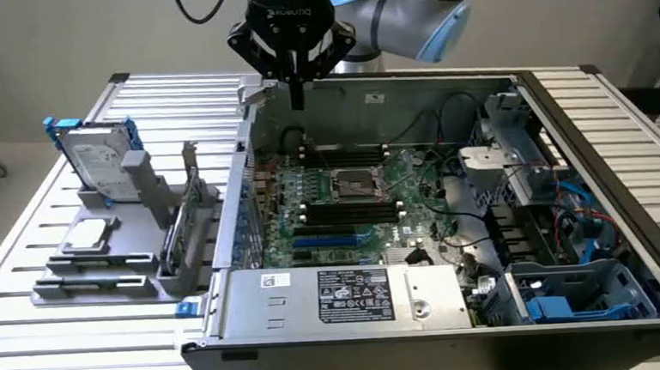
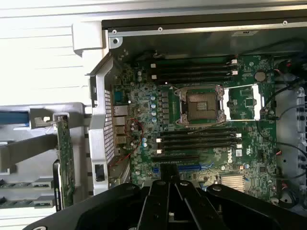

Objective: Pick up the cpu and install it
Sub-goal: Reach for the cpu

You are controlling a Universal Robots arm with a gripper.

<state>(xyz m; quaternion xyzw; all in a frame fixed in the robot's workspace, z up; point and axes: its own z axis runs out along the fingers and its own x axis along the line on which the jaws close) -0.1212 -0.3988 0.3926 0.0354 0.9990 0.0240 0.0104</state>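
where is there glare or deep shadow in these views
Wrist view: the slatted table is washed out white, the motherboard is evenly lit, and the gripper reads as a dark mass. Exterior view: soft, even light, with a pale sheen on the cpu.

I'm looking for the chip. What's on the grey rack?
The cpu lies flat on the rack, and a hard drive stands upright on it too. What's under the cpu is hidden.

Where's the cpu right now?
On the exterior view's left, the cpu lies flat on the grey rack, near the upright hard drive, outside the computer case.
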